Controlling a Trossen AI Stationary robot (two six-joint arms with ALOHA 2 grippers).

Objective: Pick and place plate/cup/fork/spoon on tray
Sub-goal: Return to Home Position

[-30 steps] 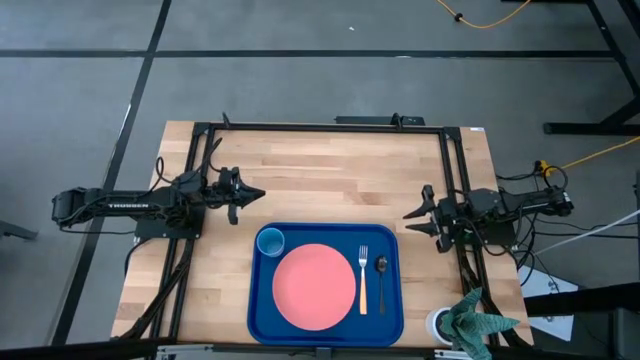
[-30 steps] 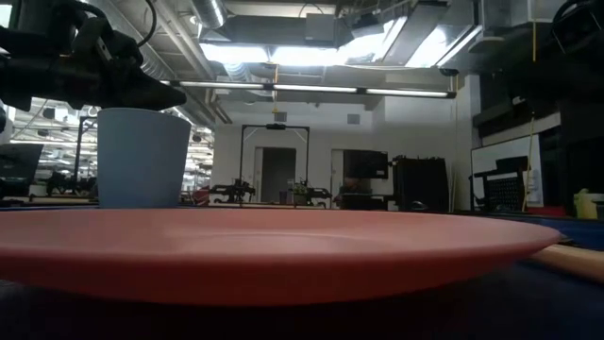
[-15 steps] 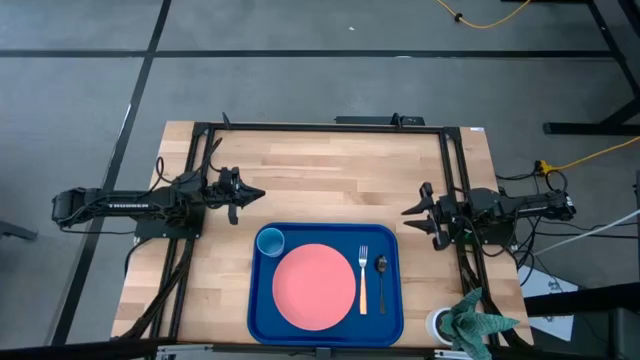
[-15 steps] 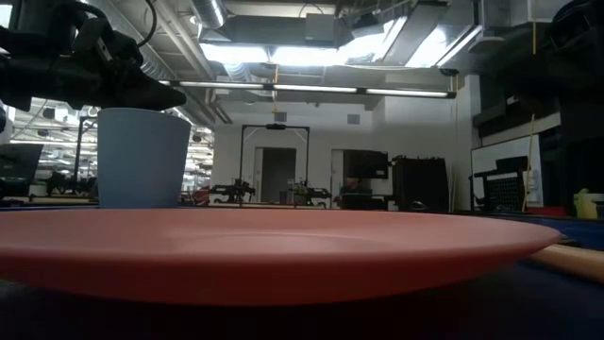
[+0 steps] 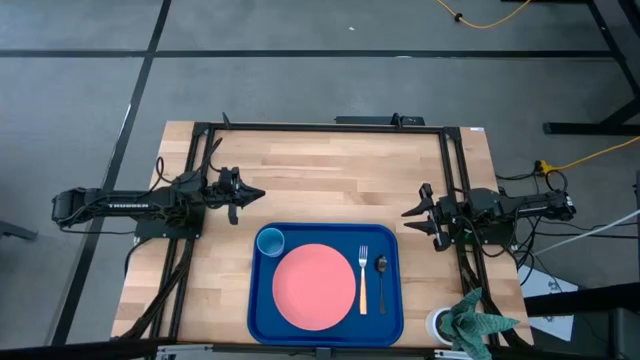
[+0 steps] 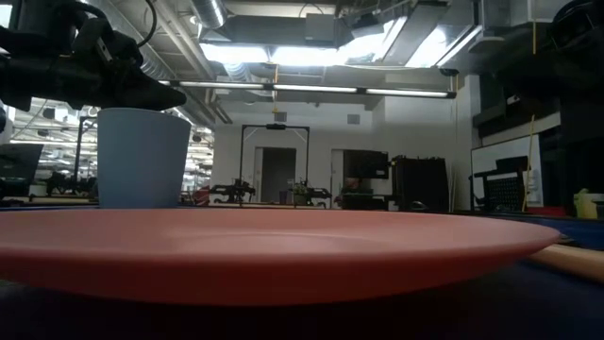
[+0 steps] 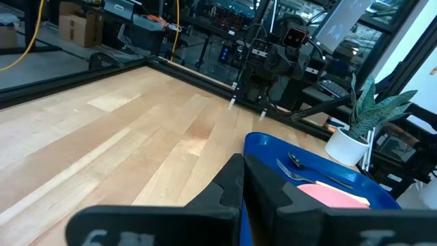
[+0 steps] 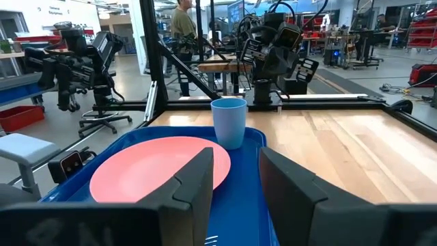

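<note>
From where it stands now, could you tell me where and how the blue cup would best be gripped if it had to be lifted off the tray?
Probably by the rim, coming from above. The cup stands upright with its mouth open in the tray's far-left corner, so one finger could go inside and one outside. The plate lies close on one side, so the wall facing the left gripper looks the freer one.

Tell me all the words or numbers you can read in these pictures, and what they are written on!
"TROSSEN": white letters along the dark left arm in the high view, small but just readable.
Dark right arm: no lettering can be made out.
Dark-blue rectangular tray, salmon-pink round plate, light-blue cup: no words or numbers.
Signs and screens in the room behind: too blurred to read.
</note>
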